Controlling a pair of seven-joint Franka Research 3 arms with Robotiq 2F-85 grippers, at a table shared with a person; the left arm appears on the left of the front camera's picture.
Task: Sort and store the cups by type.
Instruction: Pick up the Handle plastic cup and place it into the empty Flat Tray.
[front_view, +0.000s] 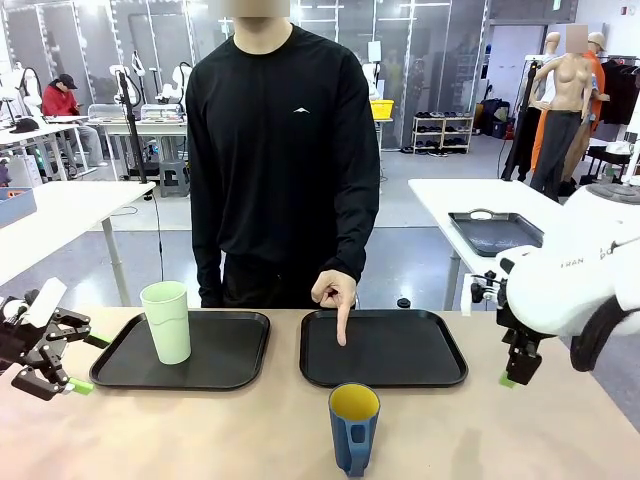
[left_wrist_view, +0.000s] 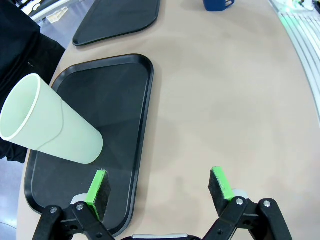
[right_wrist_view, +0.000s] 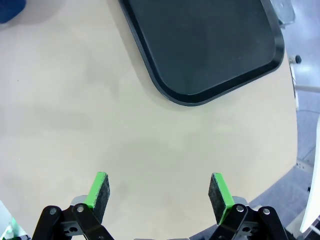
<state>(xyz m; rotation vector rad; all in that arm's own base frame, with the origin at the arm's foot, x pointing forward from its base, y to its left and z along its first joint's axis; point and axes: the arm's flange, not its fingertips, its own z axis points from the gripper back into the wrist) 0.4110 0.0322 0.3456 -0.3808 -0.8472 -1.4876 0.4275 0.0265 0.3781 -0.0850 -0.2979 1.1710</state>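
1. Left pincer (front_view: 88, 363) is spread wide and holds nothing. In the left wrist view (left_wrist_view: 159, 180) one of its green pads (left_wrist_view: 98, 184) shows over the near rim of the left tray (left_wrist_view: 125, 100), the other over bare table (left_wrist_view: 215, 110)
2. Right pincer (front_view: 510, 376) is also spread to its full width and empty. In the right wrist view (right_wrist_view: 159, 181) its pads frame bare tabletop, with a rounded corner of the right tray (right_wrist_view: 200, 45) just beyond
3. The left tray (front_view: 230, 350), black and shallow, carries the pale mint-green tumbler (front_view: 167, 320). It stands upright with its mouth up, in the tray's left half. In the left wrist view the tumbler (left_wrist_view: 50, 127) looms close to the left pad without touching it
4. The right tray (front_view: 410, 350), a black twin of the first, lies just beside it. A person's hand (front_view: 335, 292) hangs over it with the index finger pointing straight down, its tip on the tray's surface near the far left part
5. The dark blue mug (front_view: 353, 428) with a yellow inside stands upright on the bare table (front_view: 200, 430). It is near the robot's edge, in front of the right tray's near left corner and apart from both trays, with its handle turned toward the robot's side
6. The left arm comes in low at the table's left edge, its fingers tilted toward the left tray. The right arm bulks in from the right, its pincer pointing down at the table, beside the right tray and clear of it
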